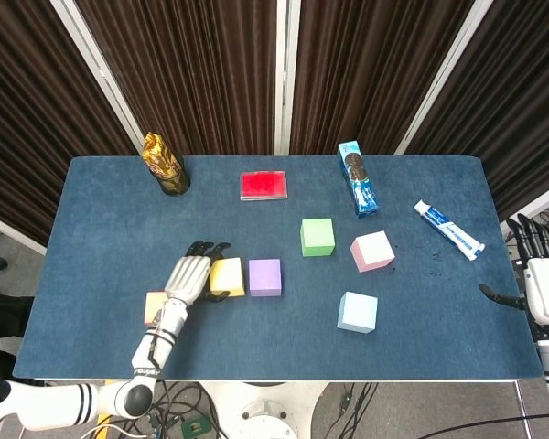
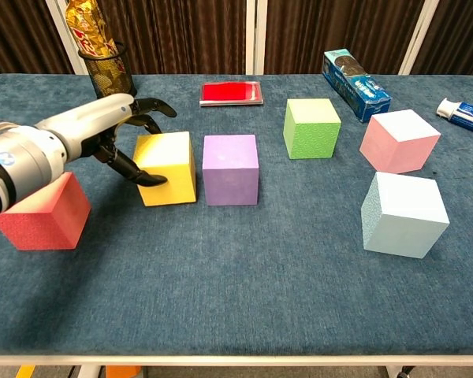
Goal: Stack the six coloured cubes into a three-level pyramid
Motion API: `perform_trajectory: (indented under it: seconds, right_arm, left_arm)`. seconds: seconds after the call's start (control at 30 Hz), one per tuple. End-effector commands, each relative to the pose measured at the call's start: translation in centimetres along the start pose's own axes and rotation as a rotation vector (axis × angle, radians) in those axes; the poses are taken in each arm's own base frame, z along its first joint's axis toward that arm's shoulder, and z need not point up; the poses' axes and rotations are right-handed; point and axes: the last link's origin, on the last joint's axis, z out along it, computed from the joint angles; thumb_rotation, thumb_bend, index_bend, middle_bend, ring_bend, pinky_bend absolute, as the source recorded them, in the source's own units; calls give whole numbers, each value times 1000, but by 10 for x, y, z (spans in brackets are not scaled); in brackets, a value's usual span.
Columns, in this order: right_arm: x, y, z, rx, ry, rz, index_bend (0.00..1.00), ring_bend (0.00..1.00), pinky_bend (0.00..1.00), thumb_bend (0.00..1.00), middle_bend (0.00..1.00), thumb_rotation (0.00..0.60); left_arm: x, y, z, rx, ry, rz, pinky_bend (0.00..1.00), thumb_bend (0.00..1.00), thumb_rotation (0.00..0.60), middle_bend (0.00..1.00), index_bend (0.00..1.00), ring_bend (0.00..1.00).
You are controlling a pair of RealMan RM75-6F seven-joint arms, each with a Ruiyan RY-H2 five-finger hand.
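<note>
The pyramid was barely begun: all six cubes sat on the surface (image 1: 101,210), none on top of another. The left hand (image 1: 189,275) gripped the yellow cube (image 1: 226,277), fingers curled over its far face and the thumb against its near-left face in the chest view, with the cube resting just beside the purple cube (image 1: 264,277) at its 3 o'clock. Whether those two touched or kept a thin gap could not be told. That pair looked like the start of a bottom row.

The red cube (image 2: 38,212) lay near the yellow one's 8 o'clock, partly hidden by the left forearm. The green cube (image 1: 317,237) stood at the purple cube's 1 o'clock, the pink cube (image 1: 372,251) further right, and the pale blue cube (image 1: 358,312) at the pink one's 6 o'clock, all apart from each other.

The right hand (image 1: 541,285) hung off the surface's right edge, fingers spread and holding nothing.

Judging from this, a third base cube, the two-cube middle level and the cap all remained.

A gold packet in a mesh cup (image 1: 164,165), a flat red box (image 1: 263,185), a blue biscuit box (image 1: 357,177) and a toothpaste tube (image 1: 448,230) lay toward the far side.
</note>
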Motion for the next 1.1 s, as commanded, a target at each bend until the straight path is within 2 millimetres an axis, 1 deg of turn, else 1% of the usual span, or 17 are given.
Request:
perform_trajectory:
  seconds: [0.03,0.2,0.67,0.9,1.1]
  right_arm:
    - [0,1,1,-3,-2,1,0,0,0,0,0,600]
    - [-1,1,0,-5,-4,-3,0,0,0,0,0,600]
    - [-1,2,0,-7,-7,-8,0,0,0,0,0,600]
    - [-2,4,0,-11,-11,-10,0,0,0,0,0,600]
    - [0,1,1,-1,-4,-14,0,0,0,0,0,600]
  left_arm:
    - [-1,2,0,-3,2,0,74,291,600,539,136,104]
    - [-1,7,3,-8,10,-3,74,291,600,546,136,110]
    - [-6,9,4,4,12,1,71,291,600,542,137,110]
    - [-3,8,0,17,32,-15,55,291,600,541,136,110]
    - [-5,12,-4,5,17,-18,55,291,600,539,136,110]
